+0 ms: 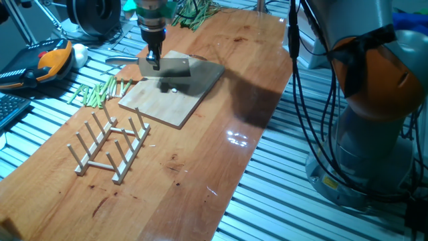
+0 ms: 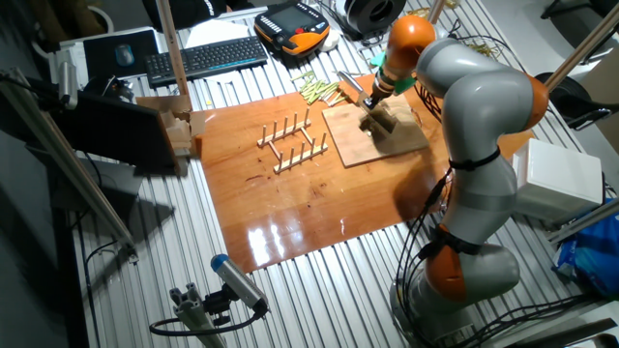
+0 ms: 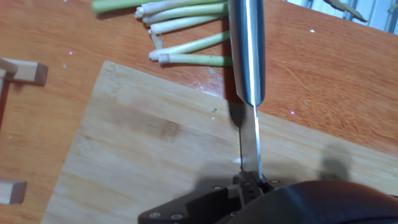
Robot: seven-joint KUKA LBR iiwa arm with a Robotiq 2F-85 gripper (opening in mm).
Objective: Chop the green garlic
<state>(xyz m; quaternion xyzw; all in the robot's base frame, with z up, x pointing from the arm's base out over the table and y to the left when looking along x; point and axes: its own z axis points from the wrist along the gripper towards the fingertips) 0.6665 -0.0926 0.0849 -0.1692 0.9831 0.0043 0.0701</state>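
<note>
A tiny whitish bit of green garlic [image 1: 172, 90] lies near the middle of the wooden chopping board [image 1: 194, 100]. My gripper [image 1: 154, 60] hangs just above the board's far left part, shut on a knife [image 1: 172, 66] whose broad grey blade hovers over the bit. The hand view looks along the knife [image 3: 248, 56] edge-on, its thin blade [image 3: 250, 143] above the board [image 3: 143, 155], with a small pale speck [image 3: 237, 161] beside the blade. From the other fixed view, the gripper [image 2: 375, 108] and knife stand over the board [image 2: 358, 145].
A heap of pale-green sticks [image 1: 99, 92] lies left of the board, also in the hand view [image 3: 186, 28]. Long dark-green stalks [image 1: 196, 12] lie at the far edge. A wooden peg rack [image 1: 110, 144] stands in front. The arm's grey base [image 1: 374, 100] is at the right.
</note>
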